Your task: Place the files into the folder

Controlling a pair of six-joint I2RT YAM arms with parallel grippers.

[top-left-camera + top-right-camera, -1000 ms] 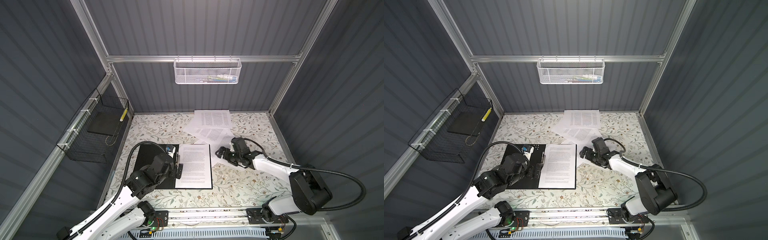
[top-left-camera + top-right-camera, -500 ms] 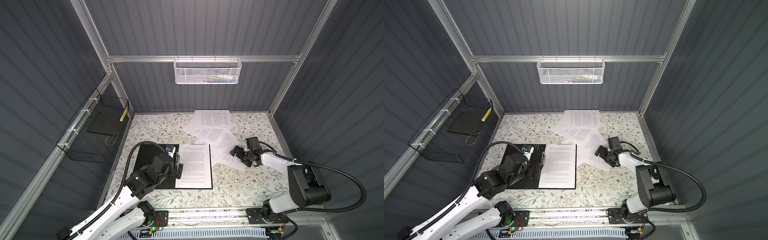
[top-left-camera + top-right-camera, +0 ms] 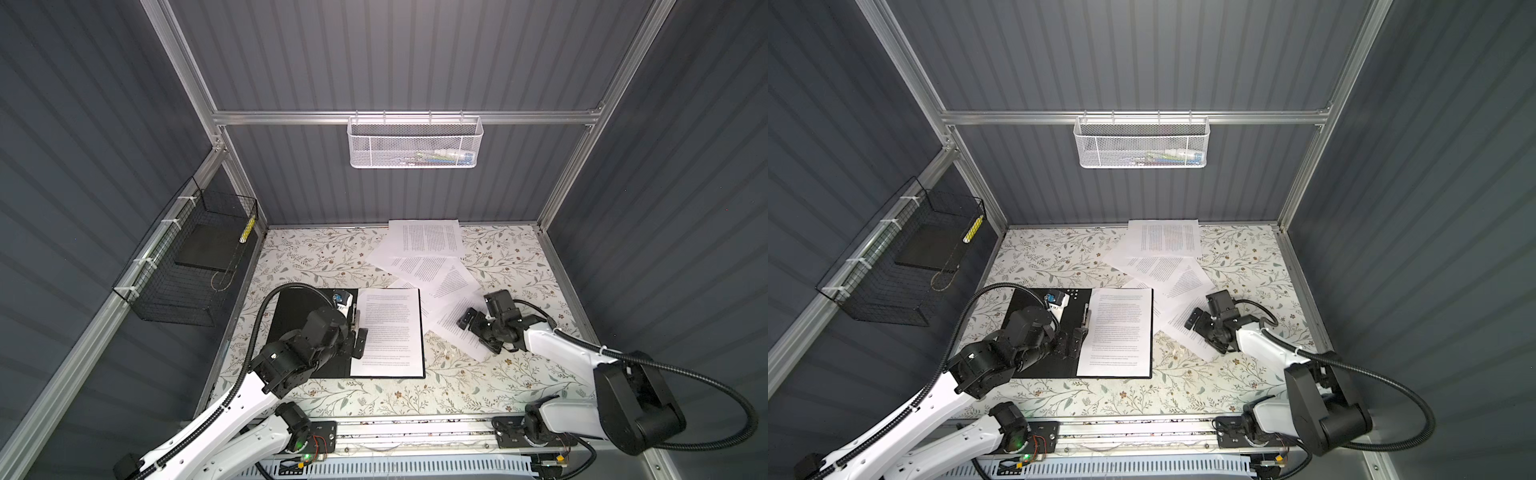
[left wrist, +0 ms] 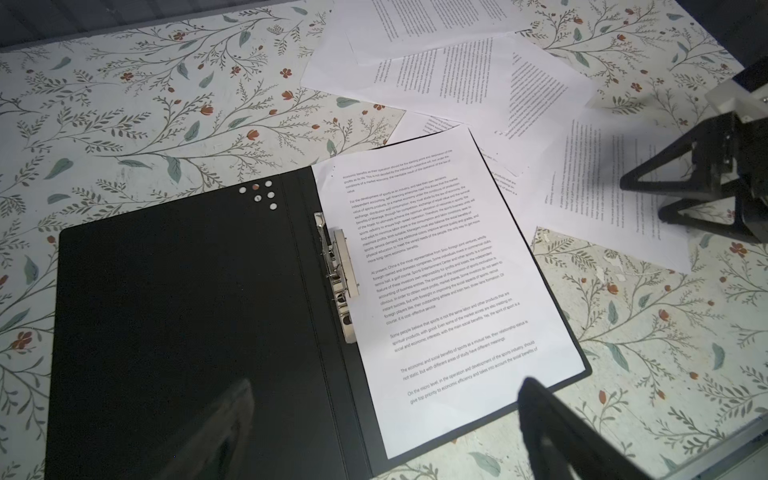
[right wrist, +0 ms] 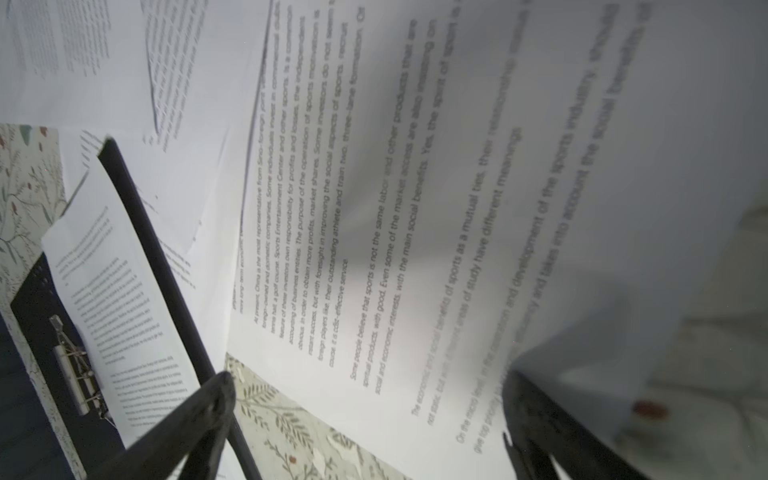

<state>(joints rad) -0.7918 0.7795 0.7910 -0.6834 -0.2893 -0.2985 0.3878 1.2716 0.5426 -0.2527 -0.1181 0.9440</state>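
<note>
The folder [image 3: 291, 303] [image 3: 1059, 368] lies open on the table with its black inside up and a metal clip [image 4: 338, 270] at its spine. One of the files [image 3: 388, 332] [image 3: 1117, 332] [image 4: 449, 291] lies flat on its right half. My left gripper [image 3: 353, 340] [image 4: 386, 382] hovers open over the spine near the folder's front edge, holding nothing. My right gripper [image 3: 478, 332] [image 3: 1204, 334] [image 5: 365, 376] stands open just above a loose sheet [image 3: 453, 316] [image 5: 415, 208] right of the folder. More files [image 3: 428, 245] [image 3: 1167, 241] lie overlapped behind.
A black wire basket [image 3: 195, 266] holding a dark flat slab hangs on the left wall. A white mesh basket [image 3: 415, 141] hangs on the back wall. The table has a floral cover [image 3: 316, 257], and the arms' rail [image 3: 395, 428] runs along its front edge.
My right gripper has moved right, away from the folder's edge, then toward the front, over the loose sheet. The left arm and the folder have not moved.
</note>
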